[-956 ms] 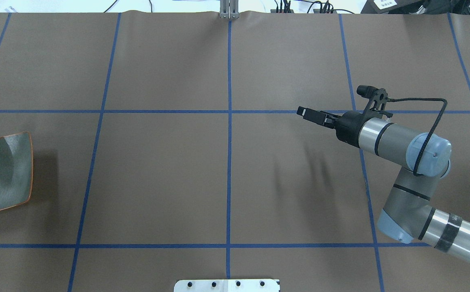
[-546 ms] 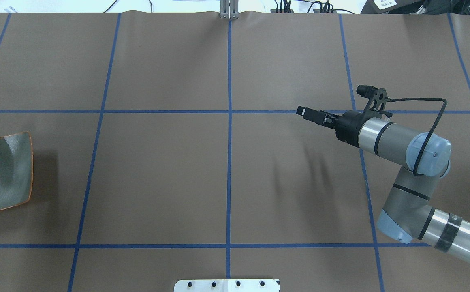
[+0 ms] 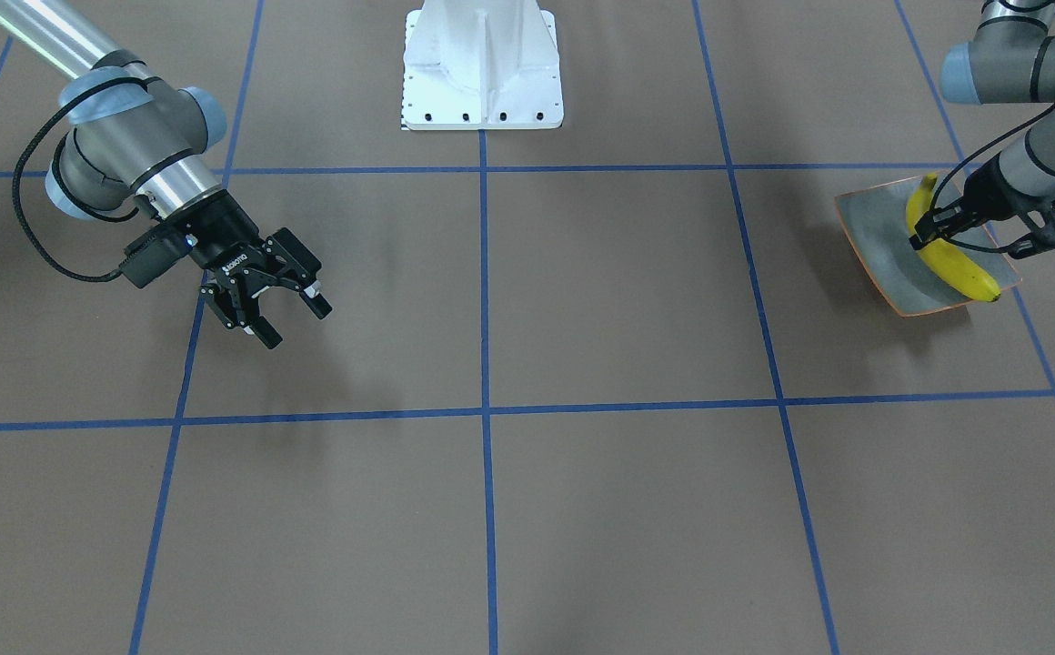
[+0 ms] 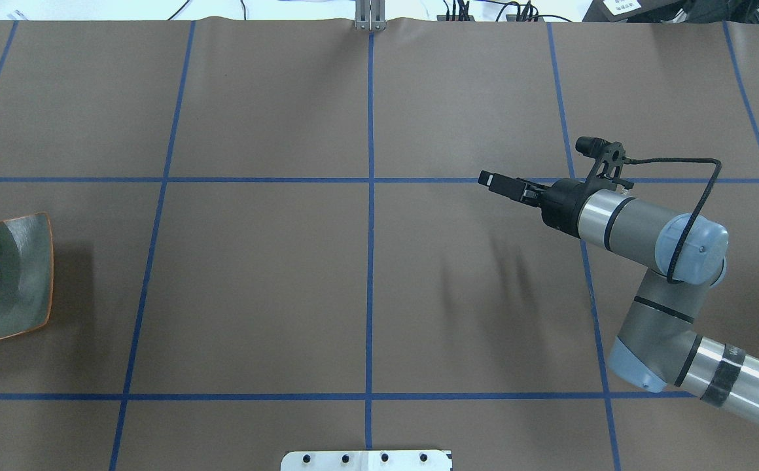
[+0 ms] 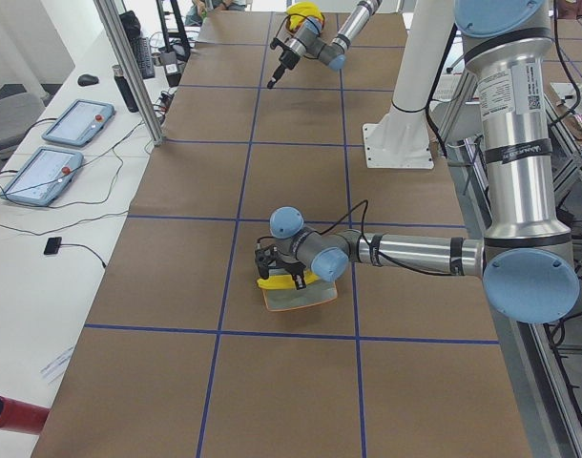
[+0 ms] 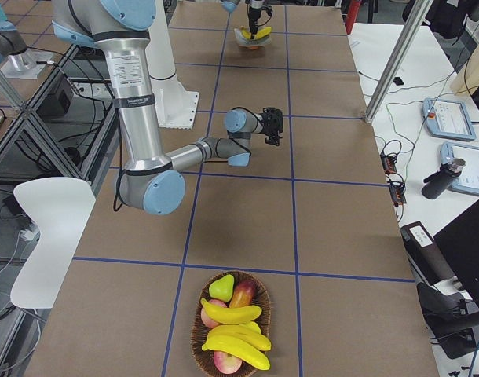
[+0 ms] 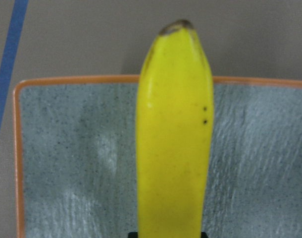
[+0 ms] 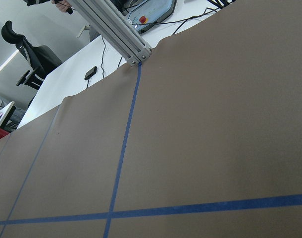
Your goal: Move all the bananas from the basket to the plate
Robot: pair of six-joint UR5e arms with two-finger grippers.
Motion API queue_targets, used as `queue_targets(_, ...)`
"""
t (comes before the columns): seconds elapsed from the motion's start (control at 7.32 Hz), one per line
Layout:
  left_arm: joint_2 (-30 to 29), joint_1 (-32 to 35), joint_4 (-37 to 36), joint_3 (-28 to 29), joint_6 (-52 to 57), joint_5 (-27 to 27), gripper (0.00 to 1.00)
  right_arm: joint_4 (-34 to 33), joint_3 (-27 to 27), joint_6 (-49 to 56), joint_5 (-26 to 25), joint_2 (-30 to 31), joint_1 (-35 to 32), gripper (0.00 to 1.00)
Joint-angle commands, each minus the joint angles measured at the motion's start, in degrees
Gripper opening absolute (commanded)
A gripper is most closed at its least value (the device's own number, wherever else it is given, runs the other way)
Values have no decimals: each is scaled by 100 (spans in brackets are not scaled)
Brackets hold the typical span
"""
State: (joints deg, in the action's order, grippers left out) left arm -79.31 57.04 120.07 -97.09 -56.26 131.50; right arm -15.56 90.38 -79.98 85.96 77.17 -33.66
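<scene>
A brown tabletop (image 4: 262, 281) ruled into squares by blue tape is seen in every view. At the left edge of the overhead view lies the plate (image 3: 873, 227). The banana (image 3: 964, 268) is held low over it, with its dark tip reaching past the rim in the wrist view. Whether it already touches the dish cannot be told. The left fingers (image 3: 926, 235) are closed round the banana near its middle.

Against the overhead pictures of a moment ago, banana and fingers have been shifted slightly toward the bottom of the frame. More of the fruit's width is now shown over the plate. The right fingers (image 3: 259, 327), spread wide and empty, are hung above bare tabletop right of centre in that view and have not been moved.

The set-down is therefore judged nearly finished, with only the release left. In the right-side view more bananas (image 6: 233, 315) are seen in the basket (image 6: 195, 339) at the bottom of the frame, so the task is far from completed.
</scene>
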Motion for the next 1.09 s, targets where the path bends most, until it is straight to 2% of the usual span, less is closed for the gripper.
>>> queue_targets(0.0, 12, -61, 8, 15, 71, -1, 68, 0, 6, 0, 0, -9, 0, 100)
queue_targets(0.14, 12, -61, 8, 23, 132, -10, 76, 0, 6, 0, 0, -27, -9, 100)
queue_targets(0.41, 12, -53, 8, -20, 185, -1, 83, 0, 24, -9, 0, -27, -26, 100)
queue_targets(0.55, 12, -44, 17, -47, 203, 7, 90, 0, 41, -79, 0, -35, -53, 100)
queue_targets(0.68, -5, -35, 25, -99, 203, 68, 91, 0, 50, -80, 0, -62, -96, 100)
queue_targets(0.82, 47, -18, -1, -326, 203, 86, 93, -52, 42, -71, 70, -44, -227, 100)
queue_targets(0.96, 65, 35, -1, -537, 203, 200, 98, -235, 41, -19, 418, -27, -498, 100)
